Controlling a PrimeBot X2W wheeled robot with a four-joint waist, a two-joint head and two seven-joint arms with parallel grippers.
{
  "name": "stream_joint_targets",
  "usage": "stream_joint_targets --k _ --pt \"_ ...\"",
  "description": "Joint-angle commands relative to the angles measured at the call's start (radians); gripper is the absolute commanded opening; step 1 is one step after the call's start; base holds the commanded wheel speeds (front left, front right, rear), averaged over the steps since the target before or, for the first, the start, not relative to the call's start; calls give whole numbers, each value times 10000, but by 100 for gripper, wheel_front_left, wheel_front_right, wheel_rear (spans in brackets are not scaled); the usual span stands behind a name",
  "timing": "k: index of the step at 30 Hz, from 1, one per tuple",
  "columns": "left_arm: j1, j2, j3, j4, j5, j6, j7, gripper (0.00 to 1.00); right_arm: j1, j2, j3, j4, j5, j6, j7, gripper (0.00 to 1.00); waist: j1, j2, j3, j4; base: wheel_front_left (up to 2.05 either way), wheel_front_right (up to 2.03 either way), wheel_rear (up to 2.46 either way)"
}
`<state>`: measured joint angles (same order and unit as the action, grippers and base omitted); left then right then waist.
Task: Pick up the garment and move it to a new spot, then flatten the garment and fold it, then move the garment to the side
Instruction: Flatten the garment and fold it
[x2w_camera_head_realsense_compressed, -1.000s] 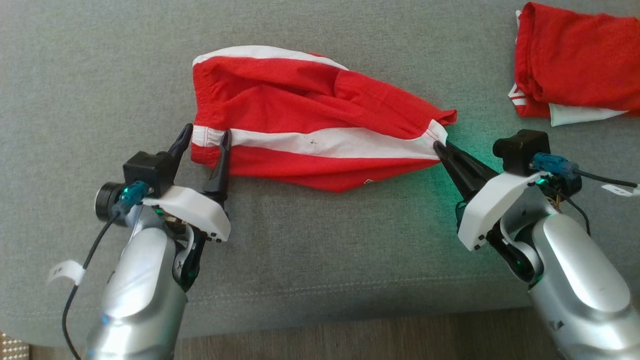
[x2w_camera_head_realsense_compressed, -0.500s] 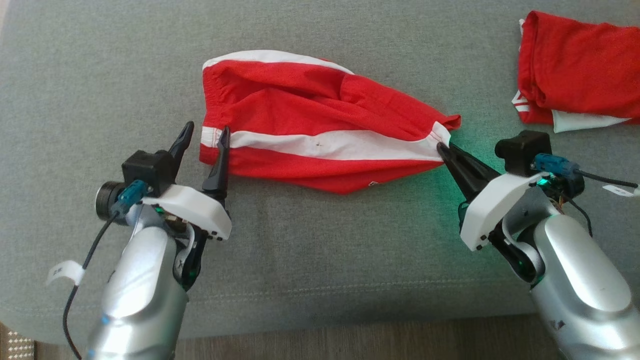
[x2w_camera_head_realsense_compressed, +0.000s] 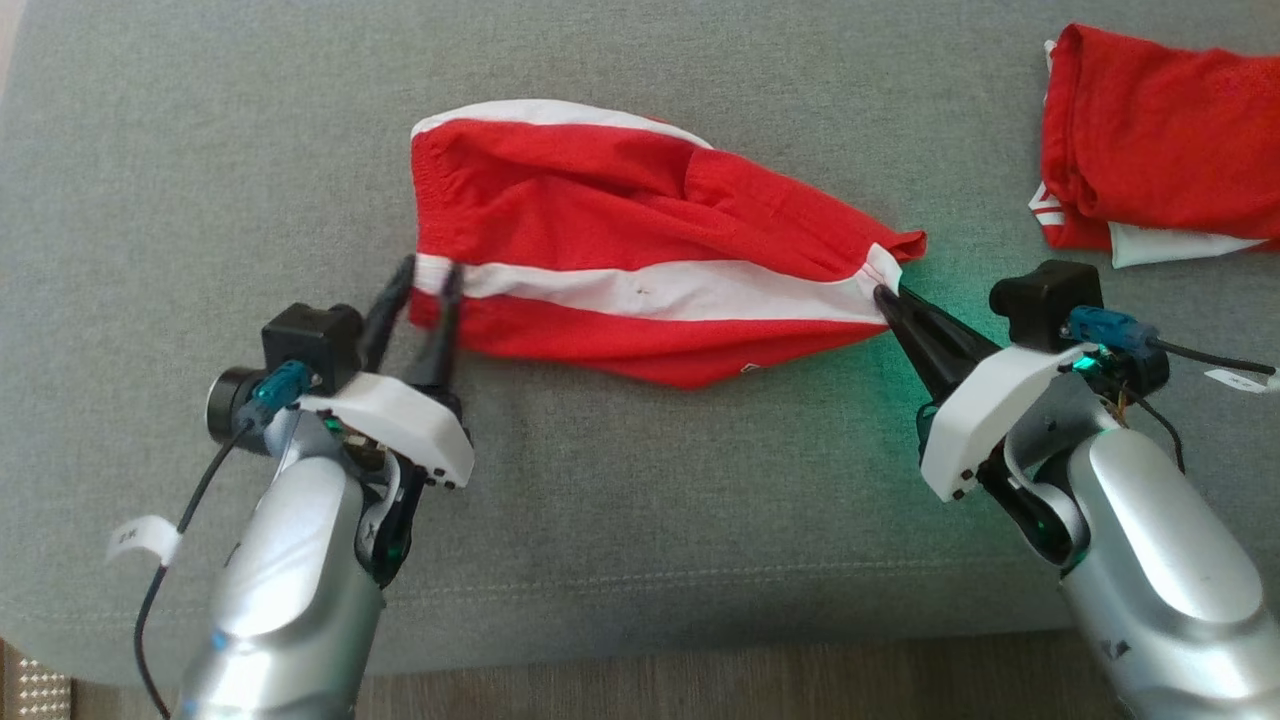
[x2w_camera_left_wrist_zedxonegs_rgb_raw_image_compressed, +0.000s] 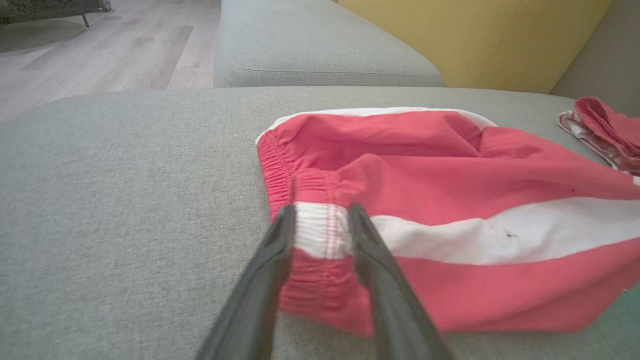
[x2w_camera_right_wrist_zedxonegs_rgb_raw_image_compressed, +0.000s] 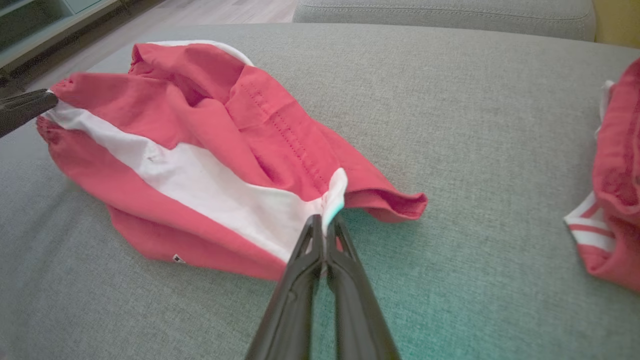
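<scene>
The right gripper (x2w_camera_head_realsense_compressed: 882, 293) is pressed together on the white-striped hem of the garment (x2w_camera_head_realsense_compressed: 600, 210); the left gripper (x2w_camera_head_realsense_compressed: 429, 268) is spread astride its waistband. The garment is laid across the middle of the grey cushion (x2w_camera_head_realsense_compressed: 200, 150). A second red garment (x2w_camera_head_realsense_compressed: 1160, 150) at the far right corner is cut off.

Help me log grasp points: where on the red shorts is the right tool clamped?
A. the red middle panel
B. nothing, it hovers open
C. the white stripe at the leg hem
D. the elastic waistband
C: the right tool is shut on the end of the white stripe at the leg hem of the shorts.
</scene>
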<state>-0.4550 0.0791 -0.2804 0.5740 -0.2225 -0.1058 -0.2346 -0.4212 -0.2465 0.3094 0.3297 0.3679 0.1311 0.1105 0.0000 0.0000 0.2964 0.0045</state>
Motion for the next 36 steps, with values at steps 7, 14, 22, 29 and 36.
stream_joint_targets --k 7,14,22,29,36 --pt "-171 313 221 -296 -152 39 -19 0 -167 3 130 -251 -30 -4 24 0 0 0 -129 12 0 0 0" --pt "-40 370 179 -517 -229 83 -50 0 -161 -50 124 -281 71 -4 -223 0 0 0 -501 193 0 0 0" --pt "269 386 268 -1759 -786 -33 -109 0 -364 -152 -14 -483 11 -4 -879 0 0 0 -1067 480 0 0 0" --pt "447 525 544 -3523 -1337 -70 -147 0 -760 -109 -273 -773 -404 -4 -1793 0 0 0 -1521 612 0 0 0" --pt "486 748 895 -5131 -1433 208 -28 0 -1304 -117 -494 -1042 -759 -4 -2522 0 0 0 -2100 580 0 0 0"
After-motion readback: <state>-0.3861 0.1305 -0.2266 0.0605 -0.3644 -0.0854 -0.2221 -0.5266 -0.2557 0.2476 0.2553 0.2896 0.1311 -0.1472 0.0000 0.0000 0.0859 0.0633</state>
